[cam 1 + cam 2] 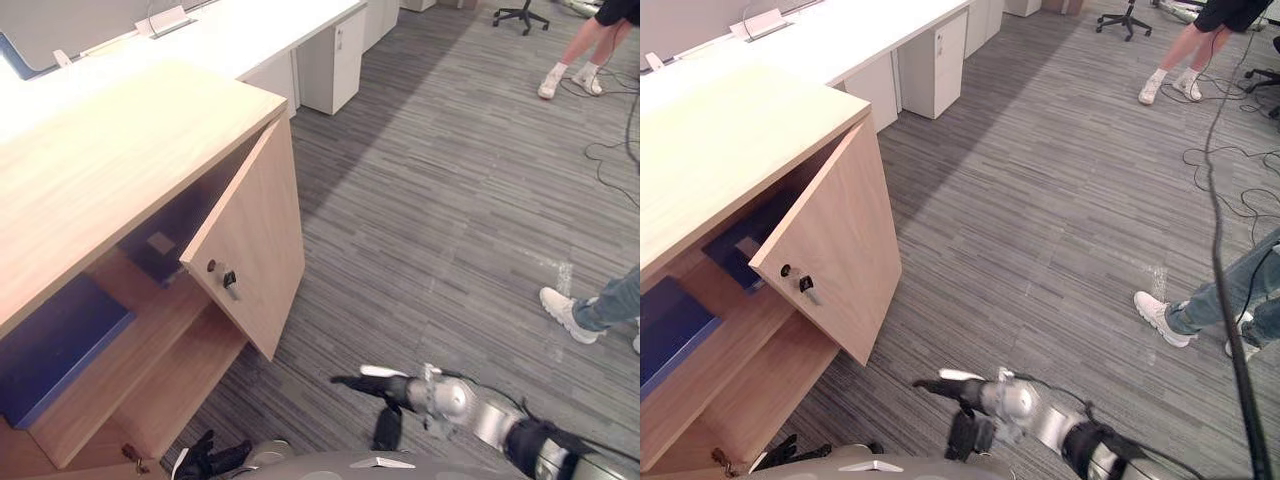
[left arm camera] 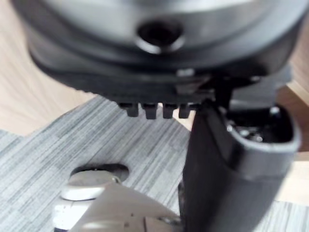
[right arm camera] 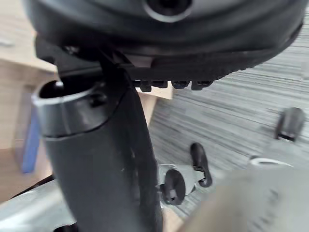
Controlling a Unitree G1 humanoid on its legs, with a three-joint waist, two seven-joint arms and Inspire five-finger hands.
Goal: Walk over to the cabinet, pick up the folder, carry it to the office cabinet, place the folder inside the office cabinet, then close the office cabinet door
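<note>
The wooden office cabinet point(image 1: 110, 170) stands at the left with its door point(image 1: 255, 250) swung out and a key in the lock point(image 1: 229, 281). A flat blue folder point(image 1: 55, 345) lies on a shelf inside; a second dark blue item point(image 1: 160, 245) sits deeper behind the door. My right hand point(image 1: 378, 390) hangs low over the carpet, right of the door's lower corner, fingers relaxed and open, holding nothing. At the bottom edge, beside the cabinet's lower shelf, my left hand point(image 1: 205, 458) is open and empty too.
White desks with drawer units point(image 1: 330, 60) run along the back. A person's legs point(image 1: 575, 60) stand at the top right, another person's shoe and jeans point(image 1: 580, 310) at the right edge. An office chair point(image 1: 522, 14) and floor cables point(image 1: 610, 150) lie beyond.
</note>
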